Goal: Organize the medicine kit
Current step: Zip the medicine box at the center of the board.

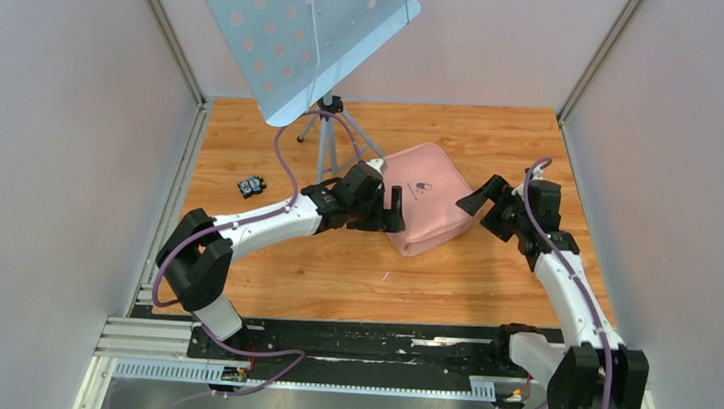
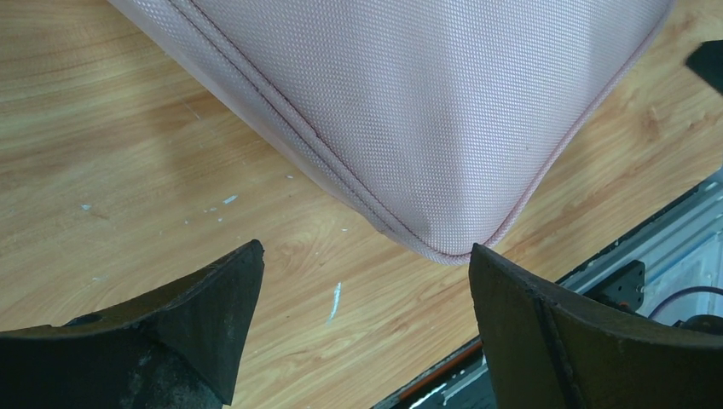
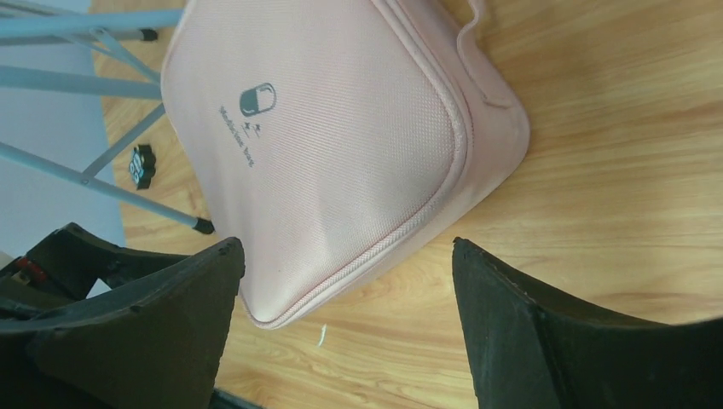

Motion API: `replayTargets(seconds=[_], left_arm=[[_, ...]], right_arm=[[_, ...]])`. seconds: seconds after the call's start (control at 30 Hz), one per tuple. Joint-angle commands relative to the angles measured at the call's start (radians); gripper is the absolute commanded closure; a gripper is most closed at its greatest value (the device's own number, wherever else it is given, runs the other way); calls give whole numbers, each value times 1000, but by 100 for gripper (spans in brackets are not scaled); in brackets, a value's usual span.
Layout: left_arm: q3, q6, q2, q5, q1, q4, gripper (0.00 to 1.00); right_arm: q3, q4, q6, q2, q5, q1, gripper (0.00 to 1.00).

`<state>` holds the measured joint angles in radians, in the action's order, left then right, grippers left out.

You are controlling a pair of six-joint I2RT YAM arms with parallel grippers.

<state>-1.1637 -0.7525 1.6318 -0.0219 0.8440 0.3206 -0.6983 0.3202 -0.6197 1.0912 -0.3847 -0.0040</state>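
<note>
Nearest the arm bases, the wooden table (image 1: 337, 277) stretches up to the near side of the medicine kit (image 1: 430, 194). At the kit's left edge we see the left end effector (image 1: 395, 211) released, jaws spread and empty, with the kit's corner just ahead of them. At its right edge the right end effector (image 1: 476, 198) is also spread, gripping nothing. The pink kit lies closed and flat on the table. Well left of the kit sits a small black object (image 1: 251, 186). Behind the kit rises a music stand (image 1: 321, 55).
</note>
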Motion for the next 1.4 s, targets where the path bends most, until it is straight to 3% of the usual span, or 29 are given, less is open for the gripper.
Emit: replayTargets(seconds=[0.0,0.1,0.2,0.33,0.4,0.53,0.73,1.07,1.37], left_arm=[[-28,8,13,-12,-9,-15,3],[-22,-9,19,-43,-30,-36,3],[-18,-26,24,-84,-51,-65,3],[-20,-45,36,-122,-72,-93,3],[-23,-51,46,-138,-83,-104,4],[-41,-53,77,-153,-100,-101,4],[-62,-65,110,-176,-113,-105,4],[-65,-65,125,-190,-126,-109,4],[-61,-70,131,-199,-129,-116,4]], right_arm=[[18,41,66,-187,138,51,10],[71,44,64,-274,227,216,12],[149,43,15,-315,453,455,16],[268,-48,-105,-346,651,696,33],[312,-124,-127,-330,757,809,37],[302,-229,-112,-186,942,963,36],[212,-311,-58,39,1000,1013,38],[174,-389,-56,97,1015,1013,59],[154,-380,-88,147,1022,1013,69]])
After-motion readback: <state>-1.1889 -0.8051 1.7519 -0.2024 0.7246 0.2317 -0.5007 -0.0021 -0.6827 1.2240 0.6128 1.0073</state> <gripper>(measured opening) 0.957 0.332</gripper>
